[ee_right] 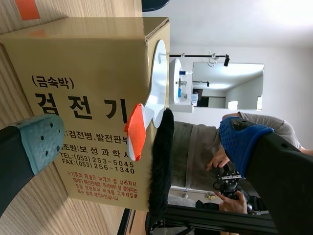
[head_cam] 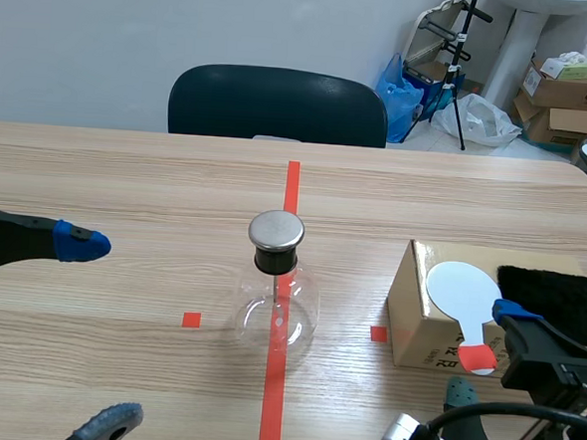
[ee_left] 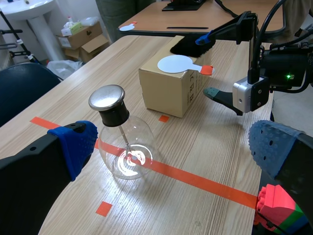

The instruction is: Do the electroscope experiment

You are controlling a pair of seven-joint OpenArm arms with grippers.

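Note:
The electroscope, a round glass flask (head_cam: 276, 307) with a metal cap (head_cam: 276, 231), stands on the red tape line at the table's middle. My left gripper (head_cam: 95, 336) is open to its left, well apart; in the left wrist view the flask (ee_left: 128, 152) sits ahead between the fingers. At the right, a cardboard box (head_cam: 417, 317) carries a white paddle (head_cam: 466, 290) with an orange-red handle (ee_right: 136, 129) and a black fur cloth (head_cam: 553, 296). My right gripper (head_cam: 485, 353) is open at the box's near side, its fingers on either side of the handle (head_cam: 478, 357) without touching it.
A dark chair (head_cam: 278, 104) stands behind the table's far edge. Cardboard boxes (head_cam: 565, 97) and bags lie on the floor at the back right. A person's hands (ee_right: 222, 161) show beyond the box in the right wrist view. A second table (ee_left: 195, 14) stands beyond my right arm.

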